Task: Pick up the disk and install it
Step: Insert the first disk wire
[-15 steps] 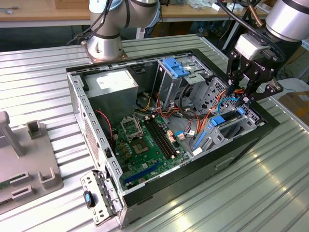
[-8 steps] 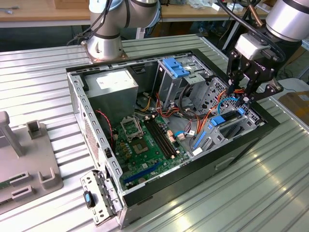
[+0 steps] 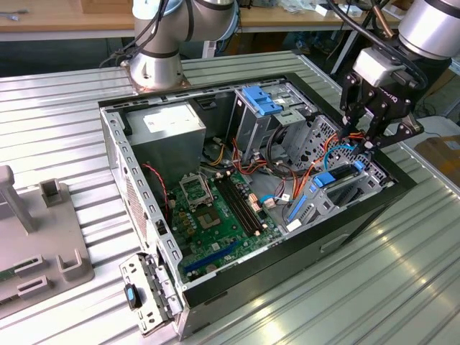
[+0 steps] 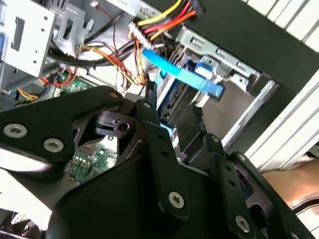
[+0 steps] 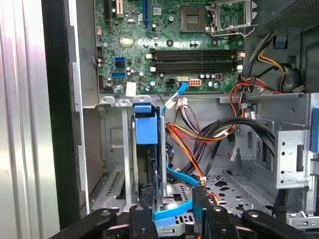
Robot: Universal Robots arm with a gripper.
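The disk [image 3: 338,181], a dark drive in a bright blue carrier, stands on edge in the drive bay at the corner of the open computer case [image 3: 115,144] on the exterior view's right. In the first wrist view its blue tab [image 5: 146,127] faces the motherboard. My gripper [image 3: 364,141] hovers just over the disk's outer end, open. Its black fingers [image 5: 142,219] stand on either side of the disk's edge without clamping it. In the second wrist view the disk [image 4: 169,102] sits between the fingertips [image 4: 148,112], under a light blue cable plug [image 4: 187,77].
Bundles of orange, red and black wires [image 5: 199,137] and a blue cable [image 5: 174,211] run close beside the bay. A fixed blue bracket [image 3: 261,99] tops the metal cage. The motherboard [image 3: 215,215] and power supply [image 3: 169,126] fill the case. A grey fixture [image 3: 43,244] stands on the exterior view's left.
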